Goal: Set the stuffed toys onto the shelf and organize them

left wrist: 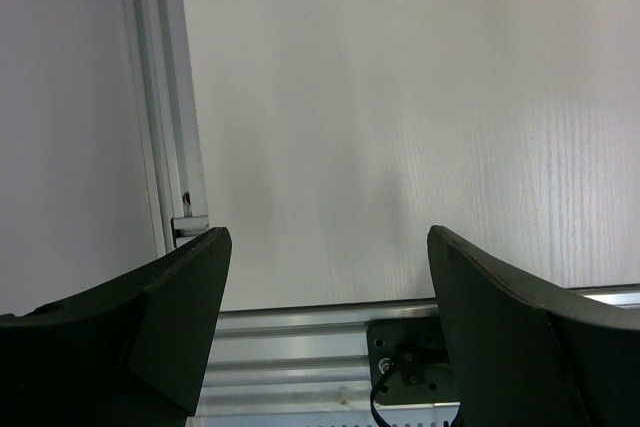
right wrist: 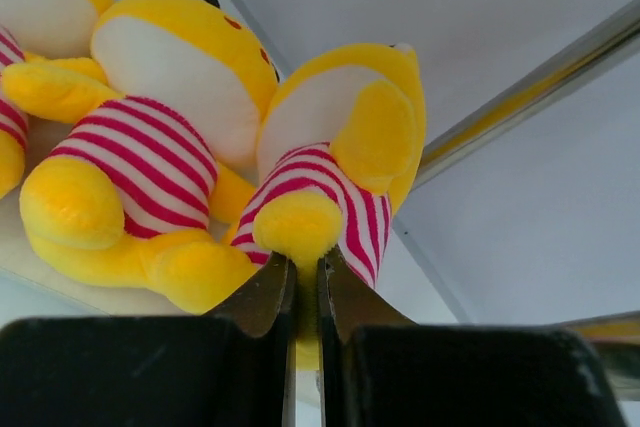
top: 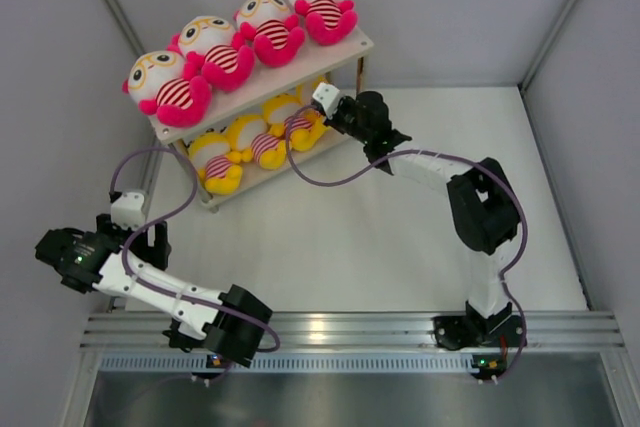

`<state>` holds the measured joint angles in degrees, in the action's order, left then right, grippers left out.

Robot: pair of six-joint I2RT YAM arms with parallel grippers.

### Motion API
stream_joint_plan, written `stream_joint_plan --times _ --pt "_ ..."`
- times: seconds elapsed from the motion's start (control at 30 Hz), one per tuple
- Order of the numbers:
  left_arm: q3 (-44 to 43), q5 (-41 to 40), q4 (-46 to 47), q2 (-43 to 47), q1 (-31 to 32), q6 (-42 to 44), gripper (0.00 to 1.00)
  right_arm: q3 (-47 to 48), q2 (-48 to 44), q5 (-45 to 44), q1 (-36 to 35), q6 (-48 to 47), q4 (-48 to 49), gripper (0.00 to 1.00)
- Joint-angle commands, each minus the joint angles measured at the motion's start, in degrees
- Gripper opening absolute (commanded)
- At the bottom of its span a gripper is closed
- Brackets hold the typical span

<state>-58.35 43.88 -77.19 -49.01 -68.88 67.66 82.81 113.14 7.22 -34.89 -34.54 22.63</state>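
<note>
Shelf (top: 352,44) sits back-left, set at an angle, two cream boards on thin legs. Top tier: four pink-limbed toys (top: 215,50) seated in a row, touching, glasses and striped tummies showing. Lower tier: yellow-limbed toys (top: 252,142) lined up likewise. Rightmost yellow toy (right wrist: 340,137) leans on its neighbour, foot pinched in the right end effector (right wrist: 305,267).
</note>
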Motion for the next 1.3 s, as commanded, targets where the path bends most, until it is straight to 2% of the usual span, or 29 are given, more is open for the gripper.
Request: stream_joint_plan --times 0.0,0.1,0.3,0.37,0.4,0.5,0.6,0.83,0.97,1.07,1.1,1.17,1.27 --pt "-0.28 1.21 -9.38 0.06 0.06 1.42 0.86 3.15 -0.38 5.43 2.63 7.02 0.04 0.00" --pt "-0.01 1.56 -9.30 0.06 0.06 1.51 0.86 4.55 0.41 7.97 5.27 12.56 -1.96 0.00" --pt "0.34 1.30 -9.30 0.50 0.15 1.51 0.86 5.70 2.78 10.09 6.86 15.03 -4.18 0.02" --pt "0.43 1.04 -9.30 0.59 0.06 1.42 0.86 5.70 2.87 8.86 6.86 15.30 -4.44 0.14" --pt "0.43 0.95 -9.30 0.67 0.15 1.60 0.86 5.87 2.79 8.60 6.77 15.21 -4.79 0.31" --pt "0.60 0.59 -9.30 0.94 0.06 1.69 0.86 4.66 0.69 7.81 6.51 13.81 -5.58 0.53" --pt "0.78 0.86 -9.30 1.11 0.06 1.69 0.86 1.85 -2.82 6.14 6.07 13.10 -4.79 0.60" --pt "0.95 0.86 -9.30 1.38 0.06 1.60 0.86 -1.50 -9.87 -3.96 5.89 19.24 -5.58 0.69" --pt "1.22 0.77 -9.30 1.55 0.06 1.69 0.86 -4.75 -12.07 -3.01 5.89 25.74 -3.65 0.69" --pt "1.57 0.60 -9.30 1.73 0.06 1.69 0.86 -8.08 -11.81 -5.02 5.98 33.20 -1.72 0.69" --pt "1.66 0.25 -9.30 1.82 0.06 1.77 0.86 -9.14 -11.72 -5.46 6.07 38.45 -0.67 0.68" --pt "2.01 -0.11 -9.30 2.17 0.06 1.95 0.86 -13.26 -11.45 -5.55 6.50 43.13 4.07 0.67" --pt "2.27 -0.63 -9.30 2.34 0.06 2.39 0.86 -17.40 -10.23 -4.41 7.12 52.88 10.23 0.60"
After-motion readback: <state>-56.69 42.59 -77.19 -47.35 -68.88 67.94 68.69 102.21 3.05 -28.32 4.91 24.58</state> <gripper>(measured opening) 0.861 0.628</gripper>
